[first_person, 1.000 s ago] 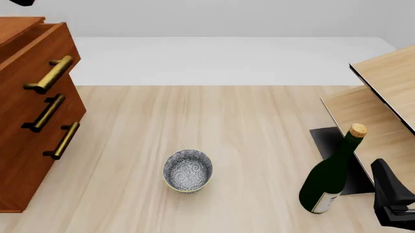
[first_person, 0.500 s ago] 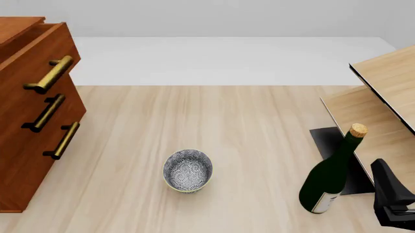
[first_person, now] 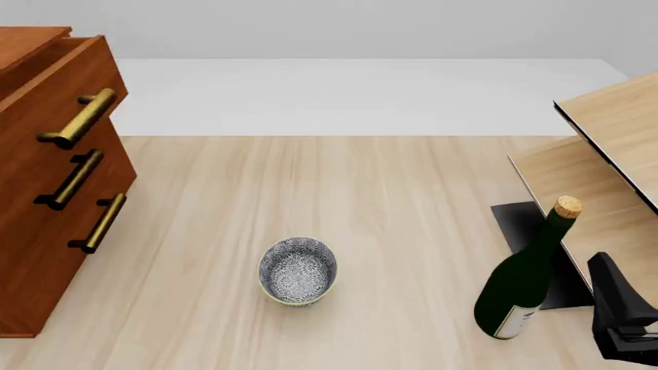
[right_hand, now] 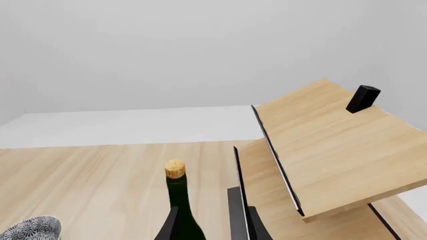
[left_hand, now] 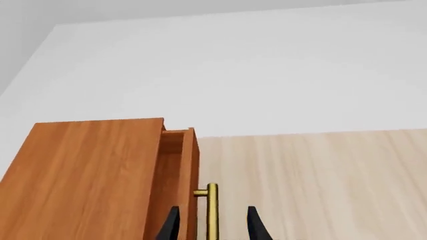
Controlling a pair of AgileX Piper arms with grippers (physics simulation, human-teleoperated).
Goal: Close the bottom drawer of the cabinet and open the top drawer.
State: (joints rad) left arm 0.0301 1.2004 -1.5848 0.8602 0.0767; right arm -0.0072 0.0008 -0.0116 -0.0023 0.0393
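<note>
The cabinet [first_person: 41, 231] stands at the table's left edge. Its top drawer [first_person: 57, 85] sticks out a little, with its brass handle [first_person: 82, 117] forward of the two below. The bottom drawer [first_person: 72, 262] sits flush with the middle one, its handle [first_person: 100, 222] lowest. In the left wrist view the top drawer [left_hand: 189, 175] shows a narrow gap behind its front. My left gripper [left_hand: 212, 227] is open, with its fingers above the brass handle [left_hand: 212, 200]. It is out of the front view. My right gripper [right_hand: 210, 230] is open at the front right, to the right of the bottle.
A patterned bowl [first_person: 297, 270] sits mid-table. A dark green corked bottle [first_person: 525, 277] stands at the right beside a dark mat [first_person: 514, 220]. Pale slanted wooden shelving [first_person: 617, 139] fills the right side, with a small black block [right_hand: 363, 98] on it. The right arm [first_person: 622, 316] is at the bottom right corner.
A dark bit of the left arm at the front view's top left corner one second ago is gone. Nothing else has moved.
</note>
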